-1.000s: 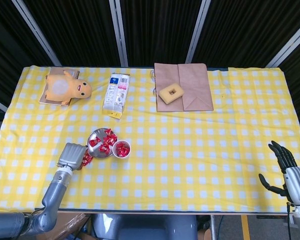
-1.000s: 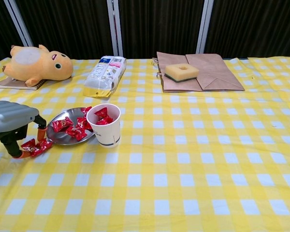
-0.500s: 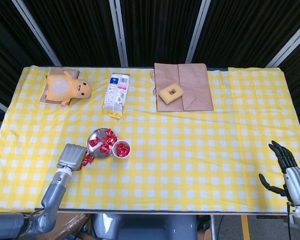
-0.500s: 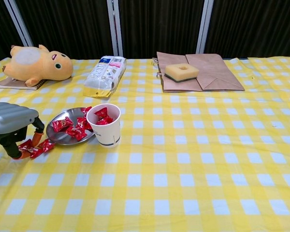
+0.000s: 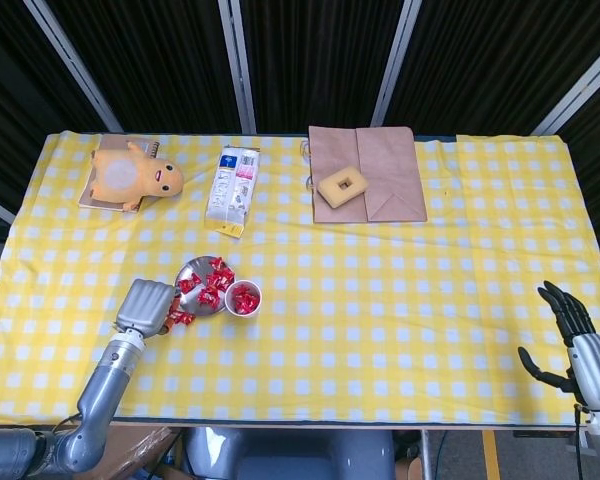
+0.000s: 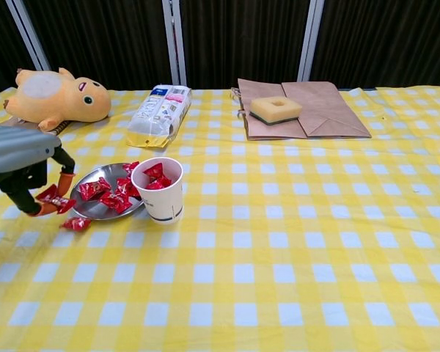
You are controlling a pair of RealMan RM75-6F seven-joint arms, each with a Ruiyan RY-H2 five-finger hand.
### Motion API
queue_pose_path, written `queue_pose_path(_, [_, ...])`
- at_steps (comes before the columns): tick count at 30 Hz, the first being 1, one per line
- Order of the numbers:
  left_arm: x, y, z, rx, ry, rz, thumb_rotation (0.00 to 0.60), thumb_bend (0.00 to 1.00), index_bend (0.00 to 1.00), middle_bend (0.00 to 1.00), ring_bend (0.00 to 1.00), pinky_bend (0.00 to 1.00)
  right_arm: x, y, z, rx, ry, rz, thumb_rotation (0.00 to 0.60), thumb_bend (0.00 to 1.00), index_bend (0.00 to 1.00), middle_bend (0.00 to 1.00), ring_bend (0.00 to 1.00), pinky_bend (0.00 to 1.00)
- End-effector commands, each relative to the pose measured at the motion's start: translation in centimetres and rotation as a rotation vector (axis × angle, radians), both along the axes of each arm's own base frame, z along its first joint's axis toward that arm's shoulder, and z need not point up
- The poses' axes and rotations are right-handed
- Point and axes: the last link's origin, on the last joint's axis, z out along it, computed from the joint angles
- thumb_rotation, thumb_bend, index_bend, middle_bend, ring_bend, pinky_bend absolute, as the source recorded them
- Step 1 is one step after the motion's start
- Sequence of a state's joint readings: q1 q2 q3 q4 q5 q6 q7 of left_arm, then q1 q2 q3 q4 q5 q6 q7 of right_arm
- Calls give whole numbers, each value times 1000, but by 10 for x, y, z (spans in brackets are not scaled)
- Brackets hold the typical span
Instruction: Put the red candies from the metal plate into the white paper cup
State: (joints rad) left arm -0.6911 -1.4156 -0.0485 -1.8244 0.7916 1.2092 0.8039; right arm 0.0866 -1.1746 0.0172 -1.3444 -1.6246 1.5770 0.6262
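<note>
The metal plate (image 6: 101,177) (image 5: 189,269) holds several red candies (image 6: 111,195), and the white paper cup (image 6: 162,198) (image 5: 244,298) touching its right rim has red candies inside. My left hand (image 6: 23,166) (image 5: 145,305) hovers just left of the plate, pinching a red candy (image 6: 54,198) a little above the cloth. Another red candy (image 6: 77,223) lies loose on the tablecloth below the plate's left edge. My right hand (image 5: 572,338) hovers above the table's near right corner, far from the plate, fingers spread and holding nothing; the chest view does not show it.
A yellow plush toy (image 6: 55,96) lies on a book at the back left. A white snack packet (image 6: 160,114) sits behind the plate. A brown paper bag (image 6: 315,110) with a yellow sponge (image 6: 276,108) on it lies at the back centre.
My left hand has risen from the cloth toward the plate with one candy pinched. A second candy that was under the fingers stayed on the tablecloth. The right hand has not moved.
</note>
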Motion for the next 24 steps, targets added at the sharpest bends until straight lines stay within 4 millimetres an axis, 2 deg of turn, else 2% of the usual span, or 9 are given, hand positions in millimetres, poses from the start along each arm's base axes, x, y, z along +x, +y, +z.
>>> queue_pose_path(1, [25,6,19,48,-72,-59,600,375,555,1000,1000,989,0,0,0,0,0,1,600,424,0,0,0,0])
queue_pose_path(4, [40,9,24,58,-95,-94,600,375,542,1000,1000,989,0,0,0,0,1,2,600,424,0,0,0,0])
queue_pose_path(9, [58,14,19,54,-106,-128,600,375,535,1000,1000,989,1,0,0,-1,-1,4,600,424,0,0,0,0])
queue_pose_path(24, [107,25,-36,-14,-86,-177,600,360,510,1000,1000,989,1,0,2,-3,-16,4,600,424,0,0,0,0])
